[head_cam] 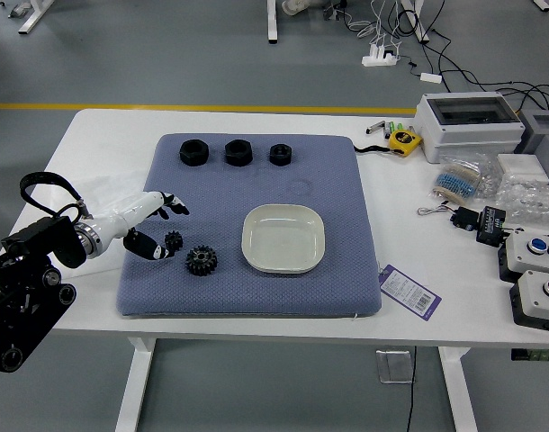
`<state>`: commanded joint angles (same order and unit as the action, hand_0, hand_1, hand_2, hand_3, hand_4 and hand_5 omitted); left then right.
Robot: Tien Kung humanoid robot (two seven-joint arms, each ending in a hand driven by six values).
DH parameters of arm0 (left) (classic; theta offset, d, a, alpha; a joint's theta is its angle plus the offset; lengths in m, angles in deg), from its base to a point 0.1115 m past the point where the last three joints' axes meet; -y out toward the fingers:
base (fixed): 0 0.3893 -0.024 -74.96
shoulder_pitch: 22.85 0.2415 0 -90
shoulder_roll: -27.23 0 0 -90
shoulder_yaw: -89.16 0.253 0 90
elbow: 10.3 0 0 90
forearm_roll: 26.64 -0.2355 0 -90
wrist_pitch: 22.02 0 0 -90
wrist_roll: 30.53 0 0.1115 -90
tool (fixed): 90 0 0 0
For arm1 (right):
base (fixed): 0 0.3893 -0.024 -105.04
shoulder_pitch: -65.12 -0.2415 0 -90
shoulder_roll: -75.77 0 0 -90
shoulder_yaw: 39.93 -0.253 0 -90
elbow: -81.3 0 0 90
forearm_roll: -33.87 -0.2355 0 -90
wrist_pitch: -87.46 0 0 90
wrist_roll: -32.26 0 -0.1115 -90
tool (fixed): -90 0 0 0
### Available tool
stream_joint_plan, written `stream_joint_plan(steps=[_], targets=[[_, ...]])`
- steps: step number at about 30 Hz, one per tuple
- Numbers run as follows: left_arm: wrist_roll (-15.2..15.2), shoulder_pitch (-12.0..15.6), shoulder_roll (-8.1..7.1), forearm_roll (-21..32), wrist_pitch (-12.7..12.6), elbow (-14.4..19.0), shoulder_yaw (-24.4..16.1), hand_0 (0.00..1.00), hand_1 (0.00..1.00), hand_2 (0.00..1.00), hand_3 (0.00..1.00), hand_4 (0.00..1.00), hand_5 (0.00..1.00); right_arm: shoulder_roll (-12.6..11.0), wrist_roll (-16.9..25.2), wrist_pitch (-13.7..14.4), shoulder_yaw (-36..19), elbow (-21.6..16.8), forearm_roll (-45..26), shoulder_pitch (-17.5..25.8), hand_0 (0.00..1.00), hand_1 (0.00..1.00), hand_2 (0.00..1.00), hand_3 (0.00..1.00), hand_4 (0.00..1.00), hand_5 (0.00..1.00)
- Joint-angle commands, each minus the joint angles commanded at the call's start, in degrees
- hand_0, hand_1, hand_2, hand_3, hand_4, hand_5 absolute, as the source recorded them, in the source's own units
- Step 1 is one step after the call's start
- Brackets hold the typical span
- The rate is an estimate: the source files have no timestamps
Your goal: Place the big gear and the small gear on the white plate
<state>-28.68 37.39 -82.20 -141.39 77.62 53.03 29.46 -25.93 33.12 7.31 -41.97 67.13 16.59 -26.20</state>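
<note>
Okay, so, looking at a plain grey floor (220,76) here, kinda smooth, with a yellow line (256,109) running side to side past the far edge of a white table (472,310). Sits on white legs (135,387), that table. More white furniture legs (272,27) way up at the top. Also got a white power strip (379,59) on the floor back there, plus a proper mess of black cables (504,84) off to the right. Down below, a clear square piece (394,366) beside a thin dark cord (413,387). Pretty even light overall.
</note>
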Motion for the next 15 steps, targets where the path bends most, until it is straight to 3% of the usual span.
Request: stream_joint_plan(steps=[15], targets=[[0.8, -3.3, 0.82, -0.1, -0.5, -4.8, 2.9, 0.643, 0.585, 0.657, 0.655, 0.827, 0.002, -0.3, -0.2, 0.0, -0.2, -0.1, 0.4, -0.8, 0.699, 0.679, 0.758, 0.626, 0.836, 0.741]])
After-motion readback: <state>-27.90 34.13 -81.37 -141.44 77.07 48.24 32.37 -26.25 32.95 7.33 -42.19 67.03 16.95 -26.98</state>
